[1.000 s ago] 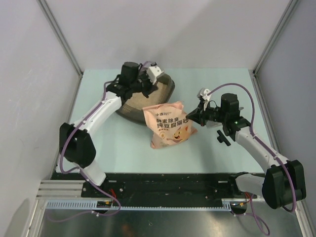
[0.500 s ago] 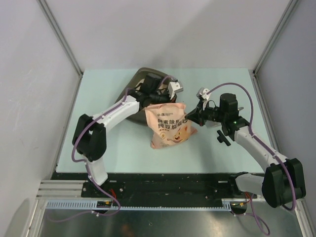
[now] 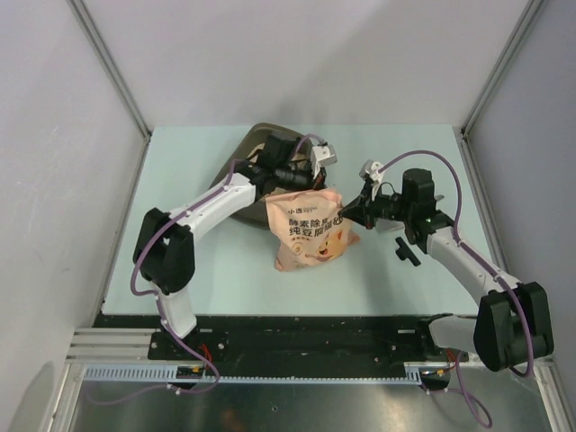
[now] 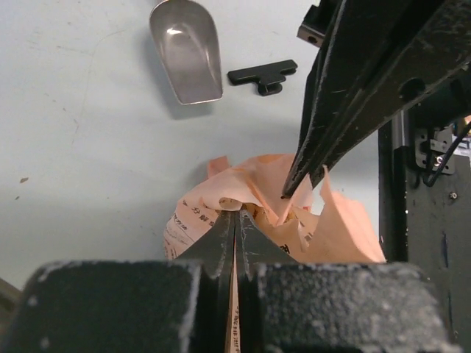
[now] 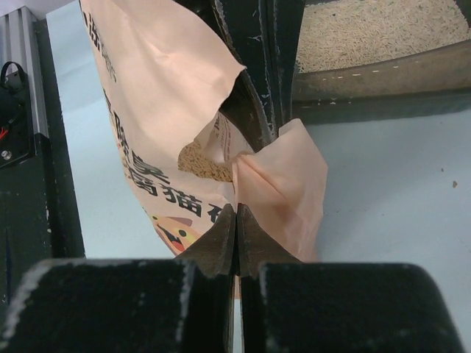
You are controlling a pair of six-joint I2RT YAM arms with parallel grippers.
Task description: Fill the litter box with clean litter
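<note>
The salmon-pink litter bag (image 3: 310, 229) stands on the table with its torn top open. My left gripper (image 3: 301, 189) is shut on the bag's upper edge (image 4: 235, 217). My right gripper (image 3: 345, 214) is shut on the bag's right top corner (image 5: 237, 209). Behind the bag, the dark litter box (image 3: 259, 135) is partly hidden by my left arm. The right wrist view shows the box wall (image 5: 383, 77) with pale clean litter (image 5: 368, 29) inside. More granules (image 5: 202, 162) show inside the bag's mouth.
A grey metal scoop (image 4: 188, 48) and a black clip (image 4: 263, 75) lie on the table beyond the bag. The clip (image 3: 403, 250) sits under my right forearm. Grey walls close the table's back and sides.
My left arm has swung from above the litter box rightward and down to the bag's top, where its jaws now pinch the edge. The right gripper has kept its hold.
</note>
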